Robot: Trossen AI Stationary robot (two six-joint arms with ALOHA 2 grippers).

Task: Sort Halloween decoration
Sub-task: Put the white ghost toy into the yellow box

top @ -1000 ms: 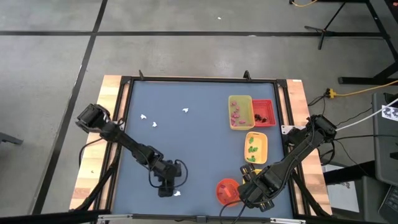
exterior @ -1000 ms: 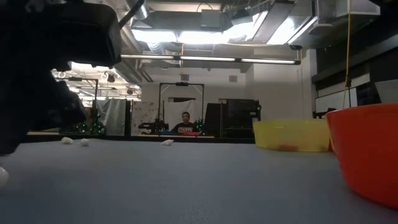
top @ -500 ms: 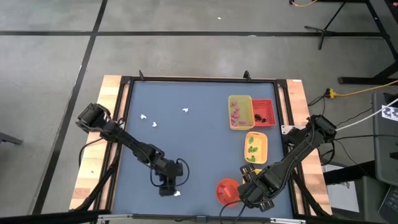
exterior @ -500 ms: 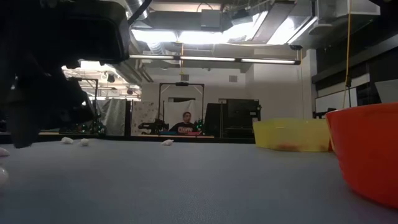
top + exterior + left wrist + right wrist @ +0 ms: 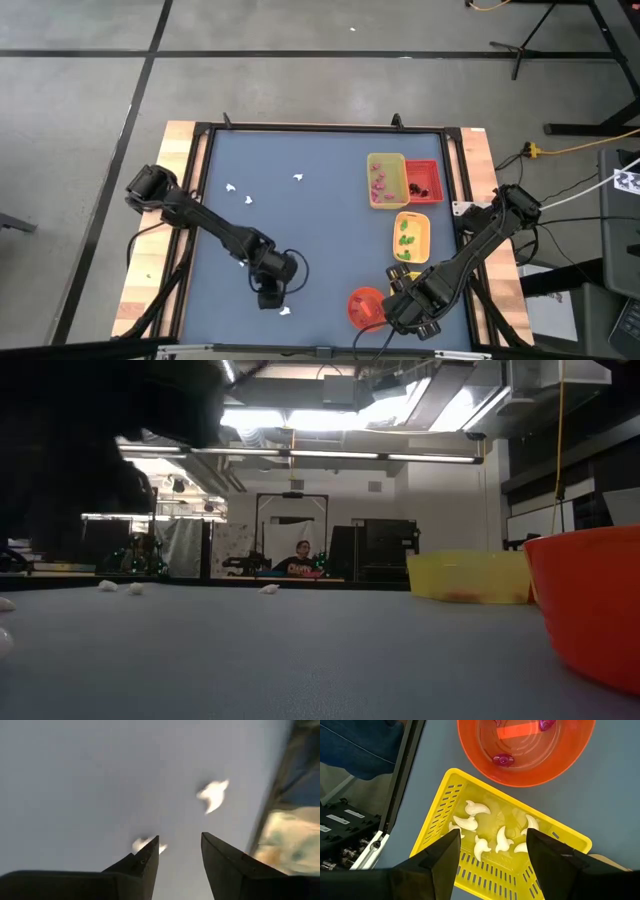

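An orange bowl (image 5: 525, 750) sits beside a yellow slotted tray (image 5: 470, 875) on the blue-grey table (image 5: 300, 230).

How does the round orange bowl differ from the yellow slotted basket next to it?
The round orange bowl has smooth solid walls; the yellow slotted basket is rectangular with perforated sides. The bowl holds a few purple pieces, while the basket holds several white ghost shapes. Both are open-topped plastic containers sitting side by side on the blue-grey table, below the right gripper.
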